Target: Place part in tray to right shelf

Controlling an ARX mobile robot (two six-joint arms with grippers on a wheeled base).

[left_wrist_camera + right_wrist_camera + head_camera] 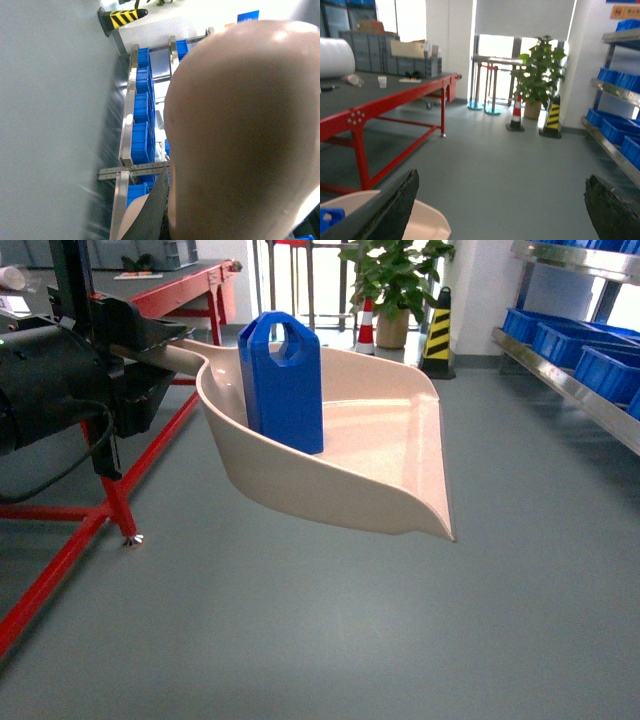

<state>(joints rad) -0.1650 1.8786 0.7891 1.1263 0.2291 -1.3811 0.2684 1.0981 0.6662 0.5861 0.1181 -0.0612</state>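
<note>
The beige tray (pixel 380 455) hangs in the air above the grey floor, held by its handle at the left. My left gripper (pixel 160 348) is shut on that handle. The blue part (pixel 285 380) stands upright inside the tray near the handle end. In the left wrist view the tray's underside (pixel 240 135) fills the right side, with one dark finger (pixel 155 210) against it. The right shelf (pixel 570 380) with blue crates (pixel 610 370) runs along the right wall, apart from the tray. My right gripper (pixel 502 210) is open, with only floor between its fingers and a tray corner (pixel 427 225) to its left.
A red-framed work table (pixel 180 290) stands at the left, its leg (pixel 120 500) close behind the tray. A potted plant (pixel 395 285), a traffic cone (pixel 367 325) and a yellow-black post (pixel 438 335) stand at the back. Grey floor (pixel 400 640) stretches towards the shelf.
</note>
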